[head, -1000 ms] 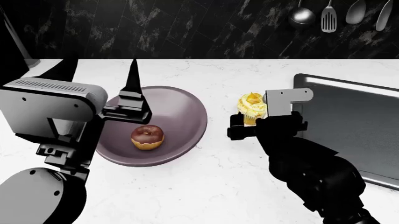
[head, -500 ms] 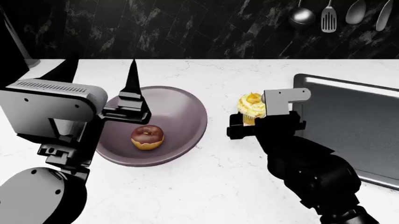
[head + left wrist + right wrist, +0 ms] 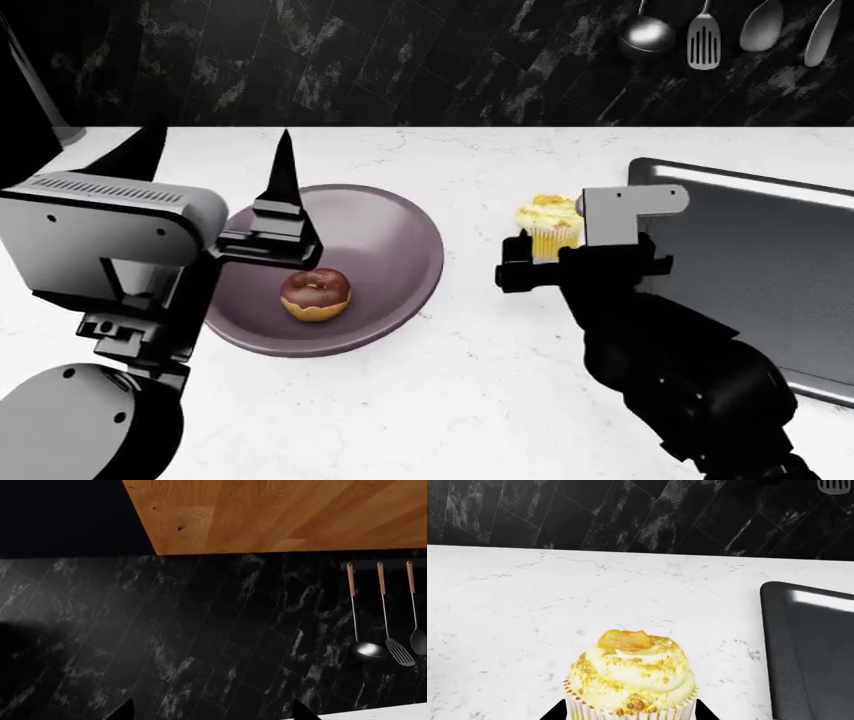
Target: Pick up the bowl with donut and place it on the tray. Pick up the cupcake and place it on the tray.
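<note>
The mauve bowl [image 3: 380, 245] sits on the white counter with the chocolate-glazed donut [image 3: 316, 294] inside it. My left gripper [image 3: 211, 160] hovers open over the bowl's left rim; its fingertips [image 3: 124, 712] stand wide apart with nothing between them, facing the black wall. The yellow cupcake [image 3: 550, 222] stands upright between the fingers of my right gripper [image 3: 545, 258], which is shut on its ribbed wrapper. In the right wrist view the cupcake [image 3: 630, 675] fills the gap of the right gripper [image 3: 630, 716]. The dark tray [image 3: 761, 260] lies just right of the cupcake.
The tray's rim [image 3: 768, 645] lies close beside the cupcake. Ladles and spatulas [image 3: 694, 35] hang on the black marble wall at the back right, with a wooden cabinet [image 3: 280, 510] above them. White counter [image 3: 467, 400] spreads in front of the bowl.
My right gripper has shifted a little to the right with the cupcake, closer to the tray. The left arm, bowl and donut have stayed where they were.
</note>
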